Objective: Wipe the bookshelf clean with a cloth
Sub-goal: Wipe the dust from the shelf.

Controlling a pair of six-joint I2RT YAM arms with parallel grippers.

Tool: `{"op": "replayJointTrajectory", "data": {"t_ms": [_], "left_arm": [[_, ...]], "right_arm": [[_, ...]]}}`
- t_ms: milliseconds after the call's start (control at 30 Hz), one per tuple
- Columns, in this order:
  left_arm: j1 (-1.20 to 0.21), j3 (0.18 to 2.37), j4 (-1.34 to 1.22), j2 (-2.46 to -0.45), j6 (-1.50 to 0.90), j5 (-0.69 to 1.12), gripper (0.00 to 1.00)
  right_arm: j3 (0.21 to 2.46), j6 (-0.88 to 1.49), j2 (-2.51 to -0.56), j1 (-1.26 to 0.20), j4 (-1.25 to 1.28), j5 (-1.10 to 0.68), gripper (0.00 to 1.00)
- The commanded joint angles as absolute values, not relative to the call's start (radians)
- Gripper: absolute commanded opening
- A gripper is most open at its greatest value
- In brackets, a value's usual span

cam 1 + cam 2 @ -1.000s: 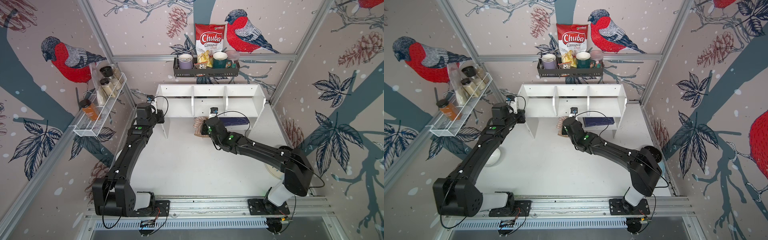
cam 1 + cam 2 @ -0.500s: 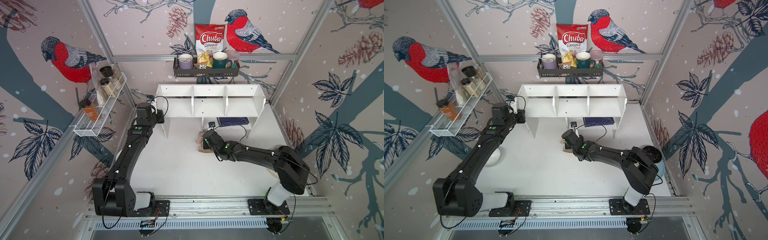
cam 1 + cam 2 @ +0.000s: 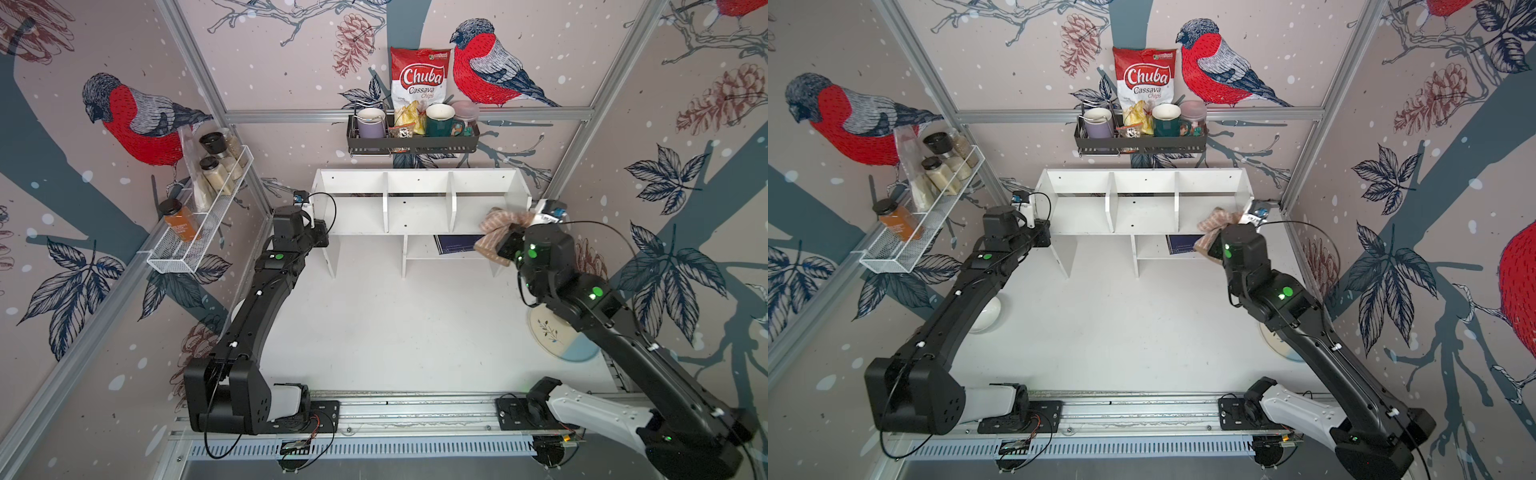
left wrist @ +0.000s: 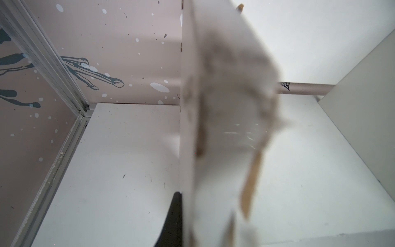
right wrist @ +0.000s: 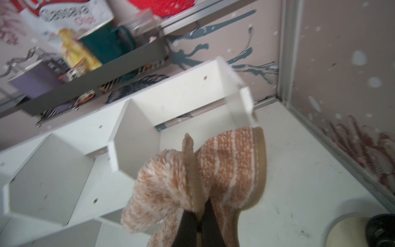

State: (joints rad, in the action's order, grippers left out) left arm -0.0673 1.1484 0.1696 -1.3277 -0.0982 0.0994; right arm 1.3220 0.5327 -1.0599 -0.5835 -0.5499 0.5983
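We steady the bookshelf (image 3: 415, 216), left gripper (image 3: 320, 239) clamped on its end panel (image 4: 188, 128); right gripper (image 5: 198, 216), pinching the striped cloth (image 5: 224, 171), should press it flat across the rightmost compartment (image 3: 473, 216).

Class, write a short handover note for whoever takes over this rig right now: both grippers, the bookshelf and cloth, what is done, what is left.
Left gripper: looks clamped on the left end panel of the bookshelf, steadying it.
Right gripper: shut on the cloth, which hangs bunched at the bookshelf's right end, by the right upper compartment.
Done: cloth picked up and brought to the bookshelf; which surfaces are already wiped cannot be told.
Left: wipe the compartments, dividers and lower cubbies, then let go.
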Motion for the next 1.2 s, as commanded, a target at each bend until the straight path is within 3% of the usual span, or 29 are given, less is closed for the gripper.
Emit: {"op": "replayJointTrajectory", "data": {"t_ms": [0,100,300,367,467,500,600,700,833,967,1067,1167], "left_arm": [[-0.066,1.15,0.132,-1.316,-0.257,0.287,0.0],[-0.066,1.149,0.132,-1.312,-0.256,0.287,0.0],[-0.066,1.149,0.129,-1.32,-0.26,0.292,0.0],[-0.065,1.148,0.127,-1.322,-0.262,0.294,0.0],[-0.066,1.147,0.13,-1.322,-0.26,0.293,0.0],[-0.066,1.148,0.129,-1.322,-0.261,0.292,0.0],[-0.066,1.149,0.128,-1.326,-0.261,0.295,0.0],[-0.066,1.15,0.129,-1.328,-0.261,0.296,0.0],[-0.066,1.15,0.13,-1.33,-0.262,0.295,0.0],[-0.066,1.15,0.132,-1.33,-0.259,0.295,0.0],[-0.065,1.15,0.133,-1.329,-0.257,0.292,0.0],[-0.065,1.15,0.134,-1.327,-0.256,0.291,0.0]], "right_arm": [[1.417,0.511,-1.142,-0.435,-0.663,0.361,0.0],[1.489,0.51,-1.244,-0.356,-0.636,0.228,0.0],[1.581,0.497,-1.439,-0.347,-0.618,0.2,0.0],[1.589,0.495,-1.471,-0.345,-0.626,0.216,0.15],[1.578,0.489,-1.478,-0.347,-0.651,0.227,0.62],[1.565,0.488,-1.468,-0.349,-0.655,0.236,0.73],[1.532,0.473,-1.429,-0.365,-0.657,0.268,0.9],[1.519,0.453,-1.403,-0.396,-0.68,0.325,0.95],[1.485,0.446,-1.406,-0.405,-0.663,0.357,0.85],[1.515,0.451,-1.471,-0.395,-0.657,0.357,0.6],[1.564,0.453,-1.53,-0.389,-0.653,0.36,0.57],[1.613,0.448,-1.578,-0.382,-0.645,0.371,0.29]]}}
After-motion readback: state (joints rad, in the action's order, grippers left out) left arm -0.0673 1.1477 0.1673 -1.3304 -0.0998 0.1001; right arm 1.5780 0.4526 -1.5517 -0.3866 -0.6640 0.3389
